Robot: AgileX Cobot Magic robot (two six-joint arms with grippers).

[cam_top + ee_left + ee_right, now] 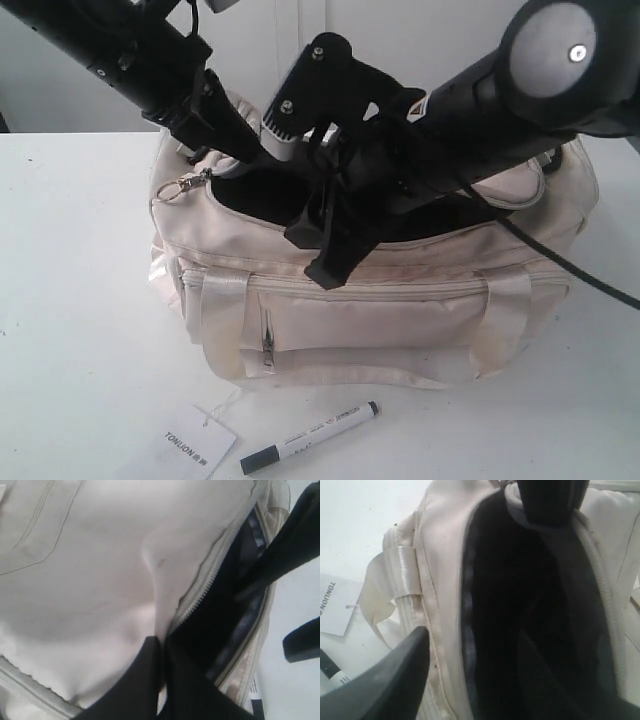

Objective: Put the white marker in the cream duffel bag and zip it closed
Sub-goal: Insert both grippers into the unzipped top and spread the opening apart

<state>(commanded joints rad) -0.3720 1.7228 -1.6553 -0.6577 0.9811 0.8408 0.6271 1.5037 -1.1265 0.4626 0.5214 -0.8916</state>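
Open cream duffel bag (pixel 400 315) on the table (pixel 70 300); white marker (pixel 310 437) outside it.
The marker lies on the table in front of the bag, near a paper tag (pixel 195 442); the left gripper (pixel 162 642) has its fingers pressed together, pinching the bag's flap beside the zipper; the right gripper (pixel 472 640) has its fingers spread wide, straddling the opening's front rim.

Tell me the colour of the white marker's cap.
Dark blue-black; the white marker shows best in the exterior view.
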